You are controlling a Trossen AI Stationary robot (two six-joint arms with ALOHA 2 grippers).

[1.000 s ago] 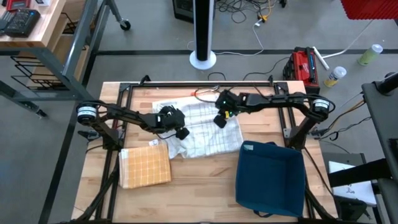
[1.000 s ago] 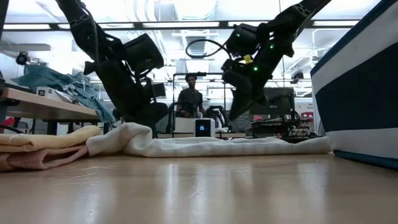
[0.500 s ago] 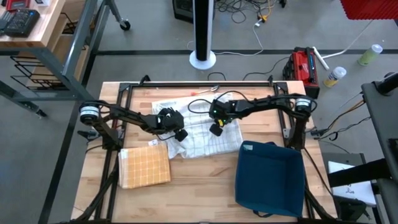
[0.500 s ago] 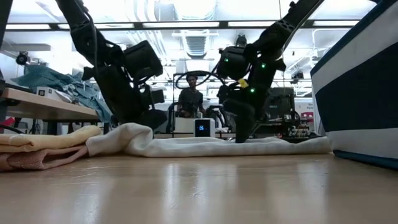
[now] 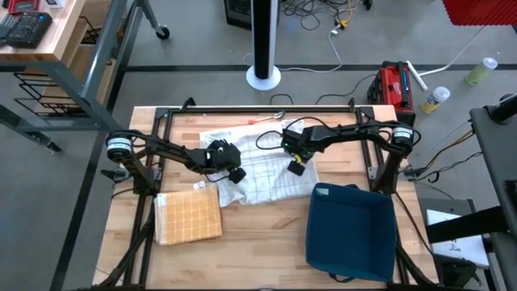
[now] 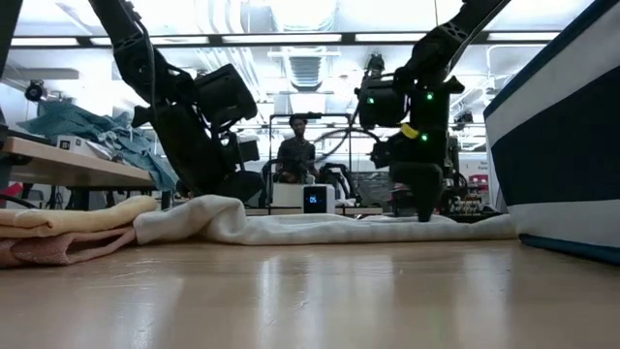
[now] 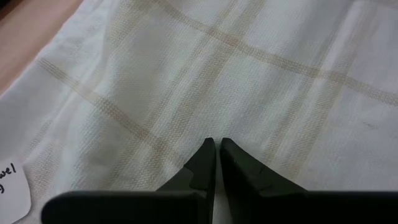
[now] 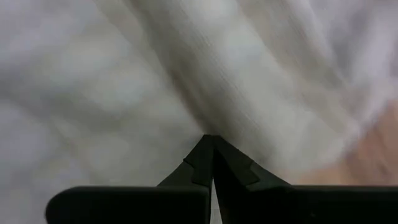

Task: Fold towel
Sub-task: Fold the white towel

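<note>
Currently the white checked towel (image 5: 266,171) lies spread but rumpled on the wooden bench (image 5: 258,242), near the middle of its far half, between the two arms. Its left edge is bunched into a raised fold, seen as a hump in the low view (image 6: 208,215); the remainder lies flat toward the right.

Left pincer (image 5: 236,173): positioned at the towel's bunched left edge, low over the cloth. Its wrist view shows the two dark fingers (image 7: 204,163) nearly together, a thin slit between them, with the checked weave directly ahead. Whether cloth is caught between the tips cannot be determined.

Right pincer (image 5: 296,168): lowered onto the right part of the towel, pointing straight down with its tip at the fabric in the low view (image 6: 423,213). Its wrist view shows the fingers (image 8: 202,163) clenched, tips meeting against the cloth. No fabric is visibly gripped.

Other items noted: a folded orange checked towel (image 5: 188,216) sits on the bench's left near portion, just beside the white towel's bunched corner. A dark blue bin (image 5: 350,230) stands at the right near portion. A person (image 6: 295,155) is visible in the room beyond the bench.
</note>
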